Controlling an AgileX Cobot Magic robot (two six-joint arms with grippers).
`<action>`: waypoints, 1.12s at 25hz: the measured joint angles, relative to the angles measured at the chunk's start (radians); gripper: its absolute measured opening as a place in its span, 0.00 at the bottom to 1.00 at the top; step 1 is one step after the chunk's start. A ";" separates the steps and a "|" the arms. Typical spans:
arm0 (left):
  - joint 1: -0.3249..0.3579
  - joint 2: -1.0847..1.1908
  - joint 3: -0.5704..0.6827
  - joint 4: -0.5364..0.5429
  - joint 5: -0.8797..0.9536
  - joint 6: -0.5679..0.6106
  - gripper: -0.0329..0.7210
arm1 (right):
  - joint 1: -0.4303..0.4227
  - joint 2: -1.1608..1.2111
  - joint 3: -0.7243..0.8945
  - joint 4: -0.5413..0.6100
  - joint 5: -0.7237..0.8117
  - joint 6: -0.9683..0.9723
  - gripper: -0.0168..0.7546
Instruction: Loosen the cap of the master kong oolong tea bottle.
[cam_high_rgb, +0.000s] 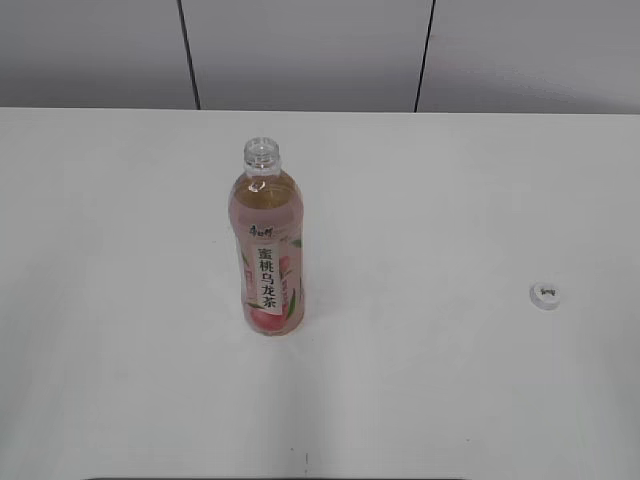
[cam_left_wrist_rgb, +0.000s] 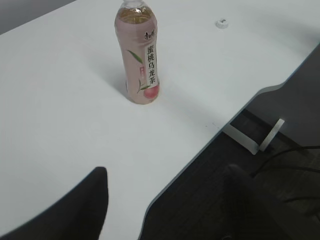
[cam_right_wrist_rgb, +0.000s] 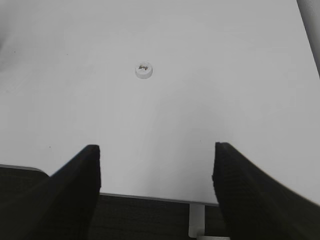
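The master kong oolong tea bottle (cam_high_rgb: 267, 245) stands upright near the table's middle with its neck bare and open; the left wrist view shows the bottle (cam_left_wrist_rgb: 138, 55) too. The white cap (cam_high_rgb: 546, 294) lies flat on the table far to the right, seen also as the cap (cam_right_wrist_rgb: 143, 69) and the cap (cam_left_wrist_rgb: 221, 23). My left gripper (cam_left_wrist_rgb: 165, 185) hangs open over the table's near edge, well short of the bottle. My right gripper (cam_right_wrist_rgb: 156, 165) is open and empty at the table's edge, with the cap lying ahead of it. Neither gripper shows in the exterior view.
The white table (cam_high_rgb: 450, 200) carries only the bottle and cap. Its front edge (cam_left_wrist_rgb: 200, 145) curves in the left wrist view, with dark floor, a white leg bracket (cam_left_wrist_rgb: 265, 140) and cables below. A grey panelled wall (cam_high_rgb: 300, 50) stands behind.
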 joint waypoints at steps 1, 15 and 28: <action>0.000 0.000 0.000 0.000 0.000 0.000 0.63 | -0.006 0.000 0.000 0.000 0.000 0.000 0.71; 0.568 -0.086 0.002 -0.005 -0.001 0.000 0.63 | -0.131 -0.111 -0.001 0.000 0.002 0.000 0.71; 0.658 -0.177 0.004 -0.006 -0.001 0.000 0.63 | -0.130 -0.112 0.000 0.000 0.002 0.000 0.71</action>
